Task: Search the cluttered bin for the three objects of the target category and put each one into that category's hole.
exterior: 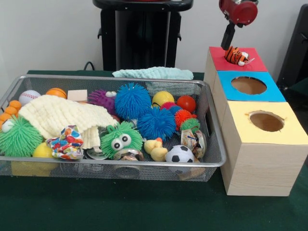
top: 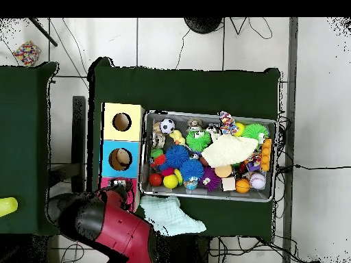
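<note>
The wire-mesh bin (exterior: 217, 144) is full of toys. Inside it, a white polka-dot cloth (exterior: 66, 143) lies at the front left. A cream knitted cloth (exterior: 62, 116) lies behind it. A mint cloth (exterior: 153, 73) lies on the table behind the bin, outside it. The yellow-topped hole (exterior: 266, 121) is open and empty, at the near end of the wooden box. My gripper (exterior: 229, 42) hangs over the red top at the far end, just above a small tiger toy (exterior: 236, 56). The gripper is closed. From overhead, the arm (top: 123, 233) hides the red top.
The blue-topped hole (exterior: 248, 85) lies between the red and yellow tops. Spiky puffer balls (exterior: 132, 100), a soccer ball (exterior: 179, 154), a rubber duck (exterior: 155, 149) and other balls crowd the bin. Overhead, a polka-dot item (top: 27, 51) lies on the floor far from the table.
</note>
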